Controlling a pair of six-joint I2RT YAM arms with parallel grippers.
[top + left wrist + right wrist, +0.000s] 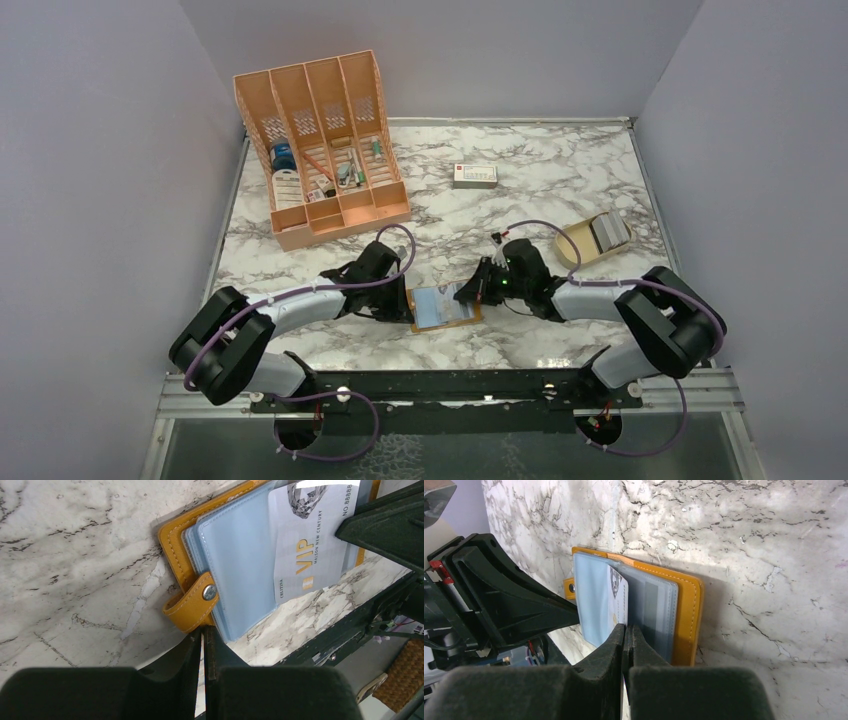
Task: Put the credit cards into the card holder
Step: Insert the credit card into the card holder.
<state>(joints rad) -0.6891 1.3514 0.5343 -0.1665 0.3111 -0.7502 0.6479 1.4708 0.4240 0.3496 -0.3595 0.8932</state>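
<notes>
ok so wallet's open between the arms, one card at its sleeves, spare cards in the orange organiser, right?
No. The spare cards sit in the tan dish on the right, not the organiser; the top view shows it. The rest holds: wallet open between the arms, one card at its sleeves.

Mustard card holder [445, 307] lies open — silver credit card [307, 540] across it.

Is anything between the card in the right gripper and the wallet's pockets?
Nothing visible does. The credit card lies against the blue pockets of the card holder; the left gripper grips the holder's edge, off the card.
</notes>
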